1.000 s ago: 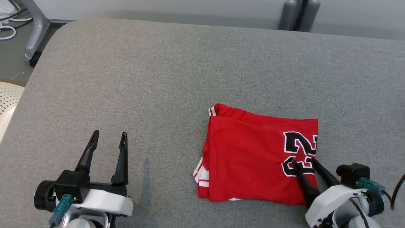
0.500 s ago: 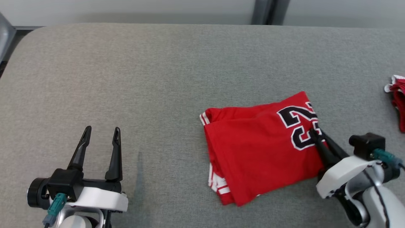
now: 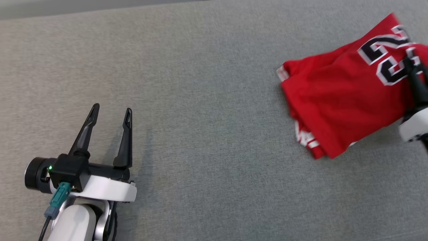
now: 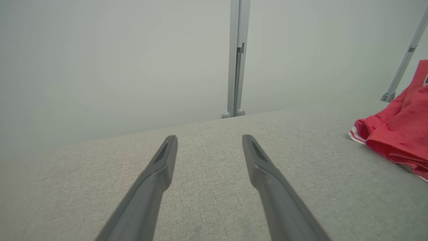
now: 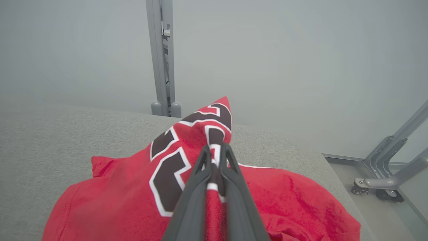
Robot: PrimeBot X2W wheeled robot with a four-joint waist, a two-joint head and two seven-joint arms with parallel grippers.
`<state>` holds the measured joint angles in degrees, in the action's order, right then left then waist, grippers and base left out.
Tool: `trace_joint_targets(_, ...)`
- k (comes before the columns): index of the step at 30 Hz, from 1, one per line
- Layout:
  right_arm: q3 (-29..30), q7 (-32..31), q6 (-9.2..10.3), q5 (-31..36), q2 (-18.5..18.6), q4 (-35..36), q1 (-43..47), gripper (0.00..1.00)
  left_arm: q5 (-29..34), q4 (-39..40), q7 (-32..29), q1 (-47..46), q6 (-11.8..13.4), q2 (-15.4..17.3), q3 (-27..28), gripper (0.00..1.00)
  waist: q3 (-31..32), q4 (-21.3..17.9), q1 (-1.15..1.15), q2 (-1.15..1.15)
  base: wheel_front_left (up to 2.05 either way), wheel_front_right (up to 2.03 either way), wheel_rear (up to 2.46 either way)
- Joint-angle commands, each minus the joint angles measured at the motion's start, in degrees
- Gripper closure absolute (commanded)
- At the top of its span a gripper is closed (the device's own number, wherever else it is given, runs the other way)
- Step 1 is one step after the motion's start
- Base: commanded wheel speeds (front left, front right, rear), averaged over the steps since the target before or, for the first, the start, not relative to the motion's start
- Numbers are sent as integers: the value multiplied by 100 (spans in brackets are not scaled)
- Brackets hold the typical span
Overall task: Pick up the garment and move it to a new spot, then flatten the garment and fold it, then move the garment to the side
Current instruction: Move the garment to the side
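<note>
The garment [image 3: 341, 90] is a folded red jersey with black, white-edged numbers, lying at the upper right of the grey padded surface [image 3: 207, 100]. My right gripper [image 3: 410, 57] is shut on the garment's numbered edge, and that corner is pulled up into a peak. In the right wrist view my right gripper [image 5: 215, 150] pinches the red cloth [image 5: 133, 201] between both fingers. My left gripper [image 3: 112, 108] stands open over bare surface at the lower left, far from the garment. The left wrist view has my left gripper [image 4: 209, 138] with nothing between its fingers and the garment [image 4: 401, 134] at the right edge.
A grey metal post [image 5: 162, 57] stands behind the surface's far edge, before a pale wall. The surface's right edge drops to the floor, where a wheeled metal frame leg [image 5: 384, 180] stands. More red cloth [image 5: 301, 197] lies right of my right fingers.
My right gripper has shut on the garment's numbered edge and pulled it up and to the right, turning the garment. The head camera has swung. The left gripper stays open.
</note>
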<state>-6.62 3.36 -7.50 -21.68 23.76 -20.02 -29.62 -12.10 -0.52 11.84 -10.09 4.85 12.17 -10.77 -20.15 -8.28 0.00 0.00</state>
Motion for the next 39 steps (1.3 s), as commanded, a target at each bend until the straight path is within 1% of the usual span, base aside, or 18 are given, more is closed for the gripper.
trace_joint_targets(1, 31, 59, 0, -30, 83, -30, -87, 100, 39, 11, 4, -95, -19, 48, -7, 0, -171, -147, 0, 0, 0, 0, 0)
trace_joint_targets(6, 176, 173, 0, -85, 412, -64, -378, 100, 91, 91, -89, -255, 0, 118, -25, 0, -400, -337, 0, 0, 0, 0, 0)
trace_joint_targets(12, 470, 428, 0, -81, 752, -586, -694, 100, 154, 165, -219, -383, -59, 217, -117, 0, -524, -415, 0, 0, 0, 0, 0)
trace_joint_targets(16, 673, 523, 0, -142, 886, -1193, -920, 100, 193, 236, -283, -505, -92, 257, -195, 0, -644, -399, 0, 0, 0, 0, 0)
trace_joint_targets(17, 698, 640, 0, -159, 908, -1486, -1080, 100, 213, 245, -310, -509, -101, 285, -206, 0, -704, -401, 0, 0, 0, 0, 0)
trace_joint_targets(21, 815, 713, 0, -180, 909, -2358, -1403, 100, 222, 285, -368, -604, -134, 299, -263, 0, -846, -347, 0, 0, 0, 0, 0)
trace_joint_targets(22, 859, 745, 0, -170, 899, -2566, -1477, 71, 241, 291, -382, -618, -124, 311, -279, 0, -885, -321, 0, 0, 0, 0, 0)
trace_joint_targets(24, 931, 846, 0, -177, 874, -2910, -1619, 0, 254, 311, -402, -633, -125, 323, -303, 0, -959, -263, 0, 0, 0, 0, 0)
trace_joint_targets(29, 975, 1081, 0, -200, 773, -3408, -1685, 0, 253, 326, -399, -581, -75, 382, -280, 0, -1029, -238, 0, 0, 0, 0, 0)
trace_joint_targets(32, 989, 1159, 0, -266, 682, -3473, -1580, 0, 217, 289, -373, -534, -72, 385, -290, 0, -968, -233, 0, 0, 0, 0, 0)
trace_joint_targets(36, 1088, 1187, 0, -301, 650, -3272, -1440, 0, 143, 241, -294, -479, -31, 346, -264, 0, -828, -216, 0, 0, 0, 0, 0)
trace_joint_targets(39, 1296, 1184, 0, -191, 522, -2717, -1110, 0, 49, 147, -186, -384, 16, 292, -205, 0, -579, -204, 0, 0, 0, 0, 0)
